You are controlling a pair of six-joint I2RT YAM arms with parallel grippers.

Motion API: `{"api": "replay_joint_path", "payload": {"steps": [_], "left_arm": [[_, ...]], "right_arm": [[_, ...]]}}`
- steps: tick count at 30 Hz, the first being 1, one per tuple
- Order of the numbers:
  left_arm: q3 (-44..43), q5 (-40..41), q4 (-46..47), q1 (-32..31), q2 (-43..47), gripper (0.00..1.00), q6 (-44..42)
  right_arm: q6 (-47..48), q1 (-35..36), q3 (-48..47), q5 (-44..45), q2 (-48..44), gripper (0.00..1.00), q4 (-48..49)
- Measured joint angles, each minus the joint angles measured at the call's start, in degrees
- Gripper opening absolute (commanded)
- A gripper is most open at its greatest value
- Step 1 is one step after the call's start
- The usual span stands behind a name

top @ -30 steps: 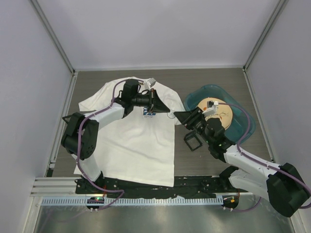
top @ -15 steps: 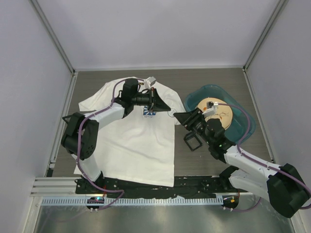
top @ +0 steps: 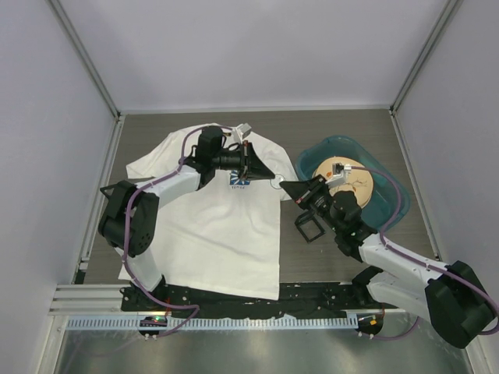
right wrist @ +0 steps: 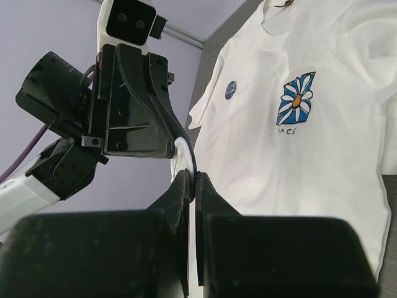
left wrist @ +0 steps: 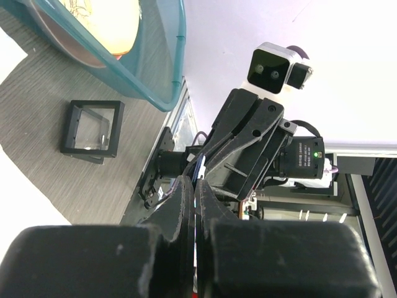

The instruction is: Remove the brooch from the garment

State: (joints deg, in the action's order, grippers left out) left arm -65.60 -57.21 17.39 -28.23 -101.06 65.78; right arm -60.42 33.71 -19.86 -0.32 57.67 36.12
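1. Brooch [right wrist: 229, 90]: on the garment [top: 226, 234] chest, beside the flower print [right wrist: 296, 102], toward the left edge of the desk [top: 327, 132].
2. Right gripper [right wrist: 190, 179]: fingers pinching a thin, blue-rimmed round piece [right wrist: 182, 155].
3. Left gripper [left wrist: 195, 189]: fingers pressed together on the same piece.

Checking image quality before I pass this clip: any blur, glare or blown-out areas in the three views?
Top view: sharp, evenly lit, soft shadows, shirt bright but not blown out. Left wrist: left fingers dark and blurred up close, wall behind nearly white. Right wrist: right fingers dark and blurred, shirt and brooch in focus.
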Motion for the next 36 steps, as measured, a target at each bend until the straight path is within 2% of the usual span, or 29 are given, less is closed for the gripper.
{"api": "replay_joint_path", "payload": {"steps": [3,4,7,11,15,17,22,29,36], "left_arm": [[0.0,0.0,-0.4,0.0,0.0,0.29,-0.9],[-0.1,0.2,-1.3,0.0,0.0,0.41,-1.8],[-1.7,0.3,-7.5,0.5,0.0,0.52,-5.7],[-4.4,2.7,-16.5,2.6,1.9,0.54,-12.3],[-7.9,8.0,-26.4,7.0,5.7,0.54,-18.9],[-9.6,10.1,-29.0,8.9,7.3,0.55,-21.2],[-9.9,12.7,-32.4,9.2,9.3,0.55,-24.1],[-9.9,13.3,-34.6,8.5,9.2,0.55,-24.5],[-9.7,13.1,-34.3,8.2,9.0,0.55,-24.2]], "right_arm": [[0.3,-0.4,-0.6,-0.1,-0.2,0.01,-1.8],[1.1,-0.4,-1.3,-0.2,-0.4,0.01,-3.3],[5.7,-0.4,-4.3,0.5,-2.1,0.01,-11.8],[13.3,-0.4,-9.9,3.5,-5.7,0.01,-27.3],[19.3,1.7,-21.1,8.5,-6.6,0.01,-47.8],[20.3,5.7,-28.2,14.0,-5.3,0.01,-58.2],[17.7,20.5,-34.9,22.4,-2.3,0.01,-75.3],[12.2,27.9,-35.3,31.3,9.6,0.01,-94.1],[11.7,26.5,-35.3,37.4,13.3,0.01,-98.4]]}}
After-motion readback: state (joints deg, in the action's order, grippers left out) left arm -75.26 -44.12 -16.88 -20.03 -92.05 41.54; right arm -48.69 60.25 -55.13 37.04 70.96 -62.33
